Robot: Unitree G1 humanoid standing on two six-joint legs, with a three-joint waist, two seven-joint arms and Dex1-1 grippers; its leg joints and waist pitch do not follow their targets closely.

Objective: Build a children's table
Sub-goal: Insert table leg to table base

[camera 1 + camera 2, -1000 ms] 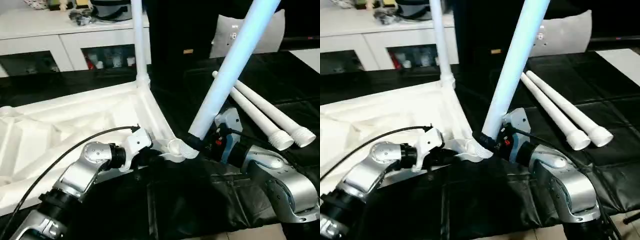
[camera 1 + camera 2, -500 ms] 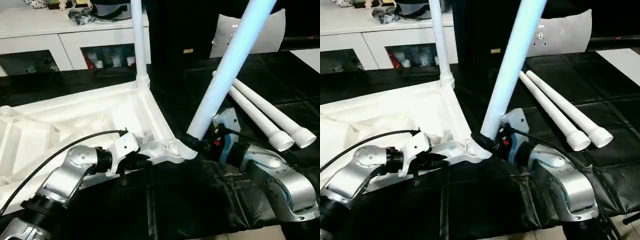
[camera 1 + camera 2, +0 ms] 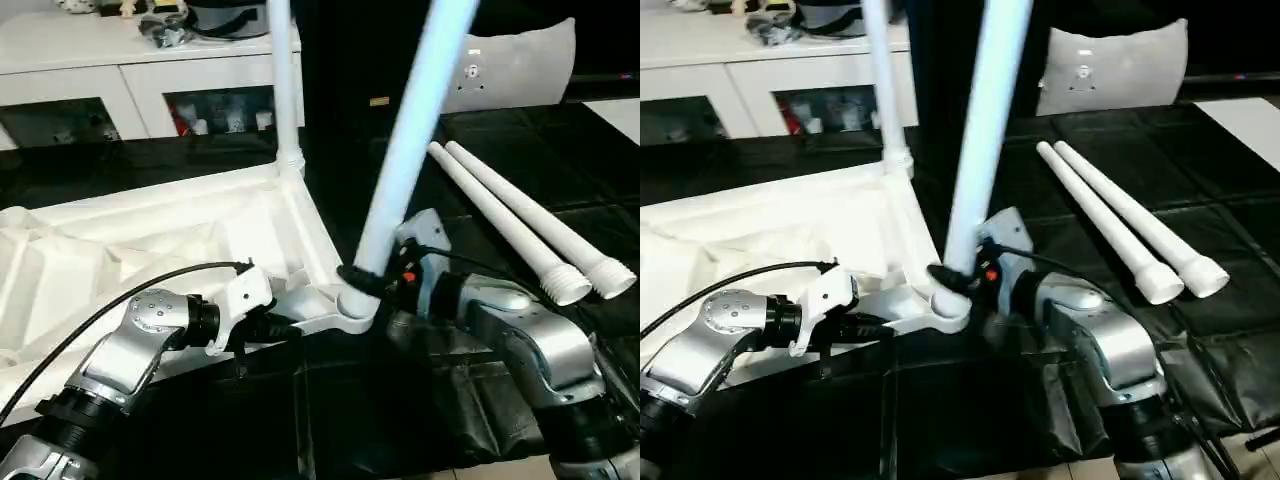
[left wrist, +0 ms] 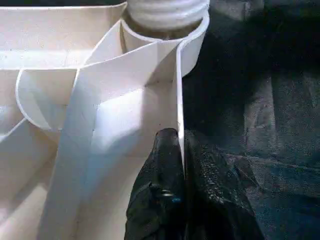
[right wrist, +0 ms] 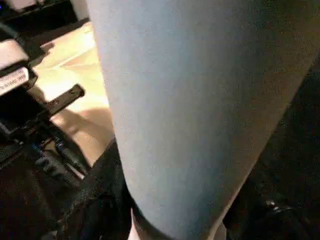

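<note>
The children's table lies upside down on a black mat, its white top point(image 3: 150, 240) with the rim facing up. One leg point(image 3: 283, 90) stands upright in the far corner socket. My right gripper point(image 3: 360, 278) is shut on the lower end of a second leg point(image 3: 410, 130), which leans slightly and meets the near corner socket point(image 3: 350, 305) with its threaded end point(image 4: 165, 10). My left gripper point(image 3: 283, 327) is shut on the top's raised rim point(image 4: 177, 100) just beside that socket, one black finger point(image 4: 162, 165) on each side. The held leg point(image 5: 190, 100) looms close in the right wrist view.
Two loose white legs point(image 3: 505, 220) lie side by side on the mat to the right. A white cabinet with glass doors point(image 3: 100, 70) stands at the back left. A grey-white cushion point(image 3: 515, 60) leans at the back right.
The right gripper has swung the held leg more upright and brought its end onto the near corner socket. The left gripper slid back along the rim and closed on it.
</note>
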